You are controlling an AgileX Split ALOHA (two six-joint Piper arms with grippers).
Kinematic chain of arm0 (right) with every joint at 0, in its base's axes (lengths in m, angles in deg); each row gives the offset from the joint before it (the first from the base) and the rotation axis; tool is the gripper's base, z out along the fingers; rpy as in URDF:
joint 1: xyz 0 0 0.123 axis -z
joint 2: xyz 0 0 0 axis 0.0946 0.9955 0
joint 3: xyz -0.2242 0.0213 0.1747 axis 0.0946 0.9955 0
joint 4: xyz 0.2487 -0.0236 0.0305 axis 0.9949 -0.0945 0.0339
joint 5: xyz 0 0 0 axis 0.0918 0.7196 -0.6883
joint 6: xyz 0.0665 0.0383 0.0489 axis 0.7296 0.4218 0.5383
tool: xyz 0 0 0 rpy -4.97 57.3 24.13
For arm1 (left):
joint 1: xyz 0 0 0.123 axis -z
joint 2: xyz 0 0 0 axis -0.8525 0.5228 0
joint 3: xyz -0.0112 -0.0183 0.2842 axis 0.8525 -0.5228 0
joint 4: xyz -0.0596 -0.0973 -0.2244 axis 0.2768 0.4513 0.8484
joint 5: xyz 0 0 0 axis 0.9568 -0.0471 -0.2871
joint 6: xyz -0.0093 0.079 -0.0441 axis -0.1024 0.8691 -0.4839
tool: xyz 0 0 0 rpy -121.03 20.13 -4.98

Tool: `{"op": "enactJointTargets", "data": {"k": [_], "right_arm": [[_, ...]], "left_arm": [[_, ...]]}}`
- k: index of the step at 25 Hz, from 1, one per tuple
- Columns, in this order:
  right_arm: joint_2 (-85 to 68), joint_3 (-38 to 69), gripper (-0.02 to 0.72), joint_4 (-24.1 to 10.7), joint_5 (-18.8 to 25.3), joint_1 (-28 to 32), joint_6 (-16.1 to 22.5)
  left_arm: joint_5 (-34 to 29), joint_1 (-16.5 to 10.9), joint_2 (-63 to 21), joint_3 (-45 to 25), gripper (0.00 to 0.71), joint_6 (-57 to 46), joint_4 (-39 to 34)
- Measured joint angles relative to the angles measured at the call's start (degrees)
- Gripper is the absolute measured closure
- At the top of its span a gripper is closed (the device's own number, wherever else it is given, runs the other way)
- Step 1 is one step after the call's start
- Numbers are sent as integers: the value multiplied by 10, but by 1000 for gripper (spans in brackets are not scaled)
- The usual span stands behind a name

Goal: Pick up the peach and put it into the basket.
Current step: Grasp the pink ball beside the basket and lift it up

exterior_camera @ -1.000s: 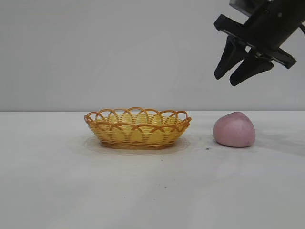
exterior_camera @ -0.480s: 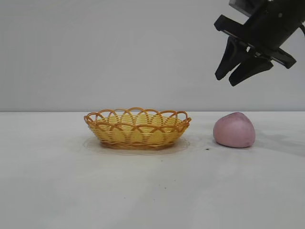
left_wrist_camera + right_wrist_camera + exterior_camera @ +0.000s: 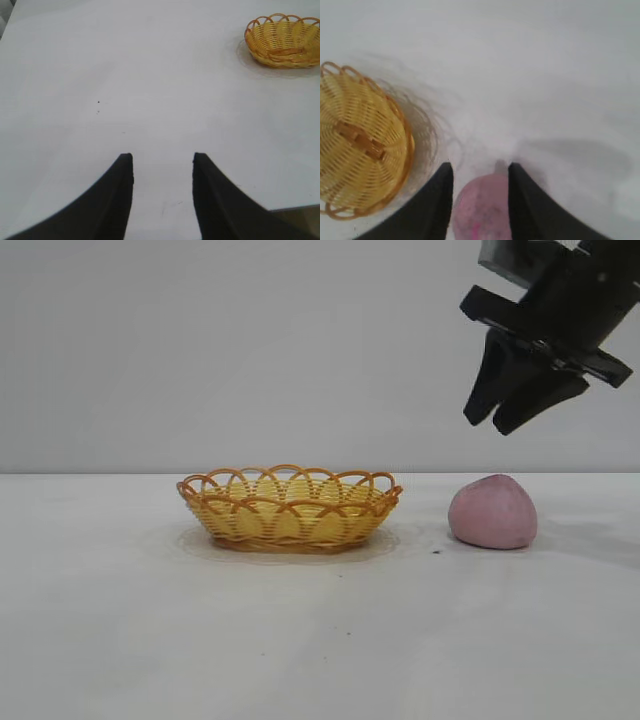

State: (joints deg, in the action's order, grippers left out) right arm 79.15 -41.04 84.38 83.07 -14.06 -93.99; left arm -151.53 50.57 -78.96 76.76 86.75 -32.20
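On desk, exterior view:
Peach: peach [image 3: 492,512] rests on the desk [image 3: 320,640], right of the basket [image 3: 290,508] and well apart from it, pointed end up.
Right tool: right tool [image 3: 503,424] hangs above the peach, tips aimed down and leftward, jaws a little apart, holding nothing.
Key relation: peach lies almost straight below the tool; judged the nearer arm, needing mainly a descent.
Obstruction: none visible between tool and fruit.

Left wrist view:
Left tool: left tool [image 3: 162,165] sits over bare desk [image 3: 125,75], jaws apart, empty; appears parked.
Basket: basket [image 3: 283,40] far off near the desk's far side; peach not in view.

Right wrist view:
Peach: peach [image 3: 482,207] shows between the two dark fingers [image 3: 432,210], below them, untouched.
Basket: basket [image 3: 360,145] lies to one side, empty, just beside one finger's line of travel; judged the only thing to mind on descent.
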Motion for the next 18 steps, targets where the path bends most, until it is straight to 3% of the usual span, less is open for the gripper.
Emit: {"op": "enactJointTargets", "data": {"k": [2, 4, 10, 12, 15, 18], "right_arm": [[13, 0, 456, -5, 6, -1, 7], [25, 0, 456, -5, 7, -8, 10], [58, 0, 456, -7, -16, -43, 10], [59, 0, 602, -7, -24, -49, 10], [51, 0, 703, -7, -33, -52, 10], [23, -1, 703, -12, -33, -52, 10]], "left_arm": [[0, -17, 0, 0, 465, 0, 0], [0, -17, 0, 0, 465, 0, 0], [0, 27, 0, 0, 465, 0, 0], [0, 34, 0, 0, 465, 0, 0], [0, 36, 0, 0, 465, 0, 0], [0, 36, 0, 0, 465, 0, 0]]}}
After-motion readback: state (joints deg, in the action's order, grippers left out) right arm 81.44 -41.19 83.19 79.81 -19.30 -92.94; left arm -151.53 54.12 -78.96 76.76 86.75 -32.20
